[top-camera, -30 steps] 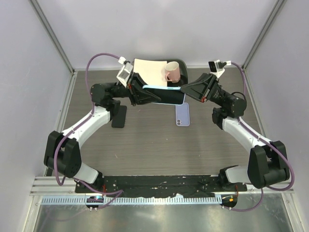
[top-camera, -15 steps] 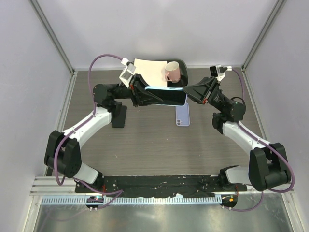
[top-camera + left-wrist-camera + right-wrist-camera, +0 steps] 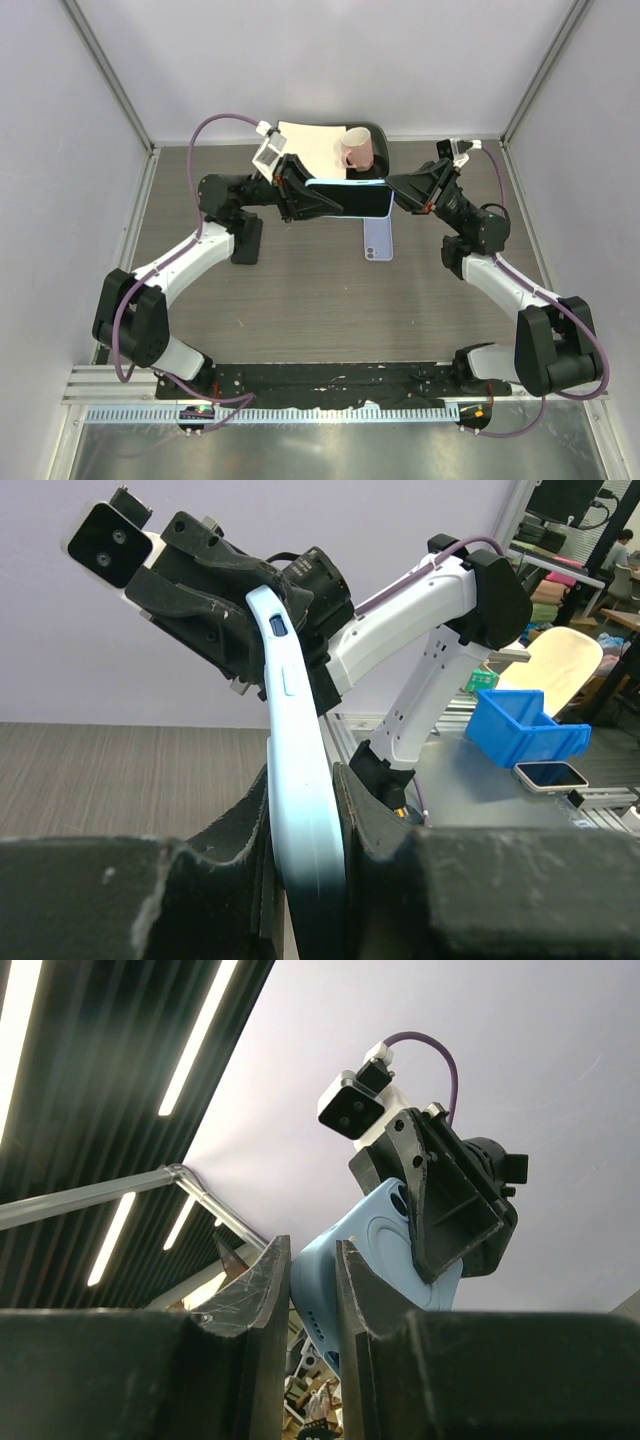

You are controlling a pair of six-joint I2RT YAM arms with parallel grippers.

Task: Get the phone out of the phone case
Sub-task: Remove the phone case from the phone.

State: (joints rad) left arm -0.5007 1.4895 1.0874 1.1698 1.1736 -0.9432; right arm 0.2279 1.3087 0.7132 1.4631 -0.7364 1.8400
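The case (image 3: 340, 183), light blue, is held off the surface (image 3: 300, 290), just in front of the mug (image 3: 356, 150) as the top camera sees it. It lies lengthways between the two arms. Its dark broad face, which looks to be the phone (image 3: 358, 204) seated inside, turns toward the arm bases. Its pale rim runs along the edge nearest the mug.

The left pincer (image 3: 318, 200) is closed on the end left of the mug. Its wrist view shows both pads (image 3: 365, 815) pressed against the case's two faces, with the side buttons on the blue edge above them. The right pincer (image 3: 392, 190) is closed on the opposite end, right of the mug. Its own camera shows the blue shell wedged between its fingers (image 3: 262, 1280), touching both.

The mug, pink, stands on a dark tray (image 3: 381, 145) at the far edge of the surface, with a beige sheet (image 3: 310, 140) just left of it on the same tray. A lilac phone (image 3: 378, 237) lies flat on the surface, nearer the arm bases than the mug and slightly to its right. A black slab (image 3: 247, 240) lies flat well to the mug's left and nearer the bases, beside the left arm. What it is I cannot tell.
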